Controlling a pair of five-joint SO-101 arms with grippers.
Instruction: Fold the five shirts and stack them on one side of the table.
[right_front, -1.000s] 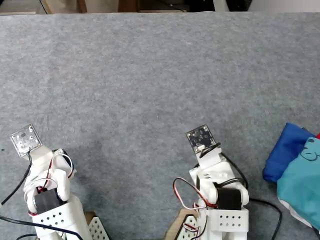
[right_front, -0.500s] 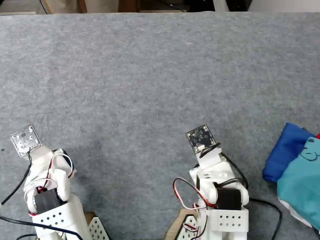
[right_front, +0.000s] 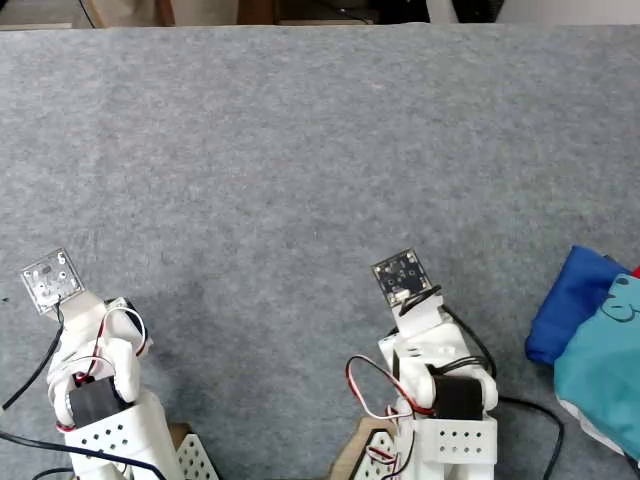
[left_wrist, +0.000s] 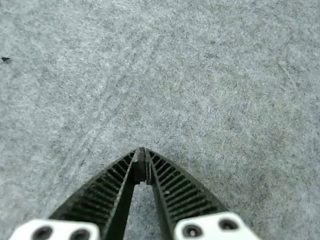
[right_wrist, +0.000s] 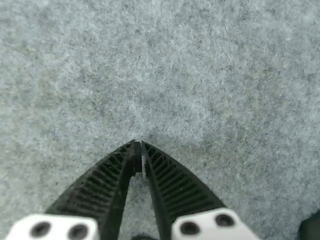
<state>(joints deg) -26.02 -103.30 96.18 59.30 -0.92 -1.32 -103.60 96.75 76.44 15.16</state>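
Left claw (left_wrist: 141, 167): pressed together, empty, over the grey desk (right_front: 300, 150).
Right claw (right_wrist: 138, 152): pressed together, empty.
Shirts (right_front: 595, 350): blue and teal, heaped at the desk's right edge.

This is looking like a robotics lab or a maker's workbench. Grey felt (right_front: 300, 150) is covering the whole table. A small white plastic arm (right_front: 95, 370) and a second arm (right_front: 435, 375) are sitting side by side at its near edge on perforated bases (right_front: 455, 440), with bare red and white wires (right_front: 351, 375) looping in the open. The left gripper (left_wrist: 141, 162) is showing ribbed black fingers (left_wrist: 107, 192) bolted to white mounts. Wooden furniture legs (right_front: 165, 12) are standing beyond the far edge.
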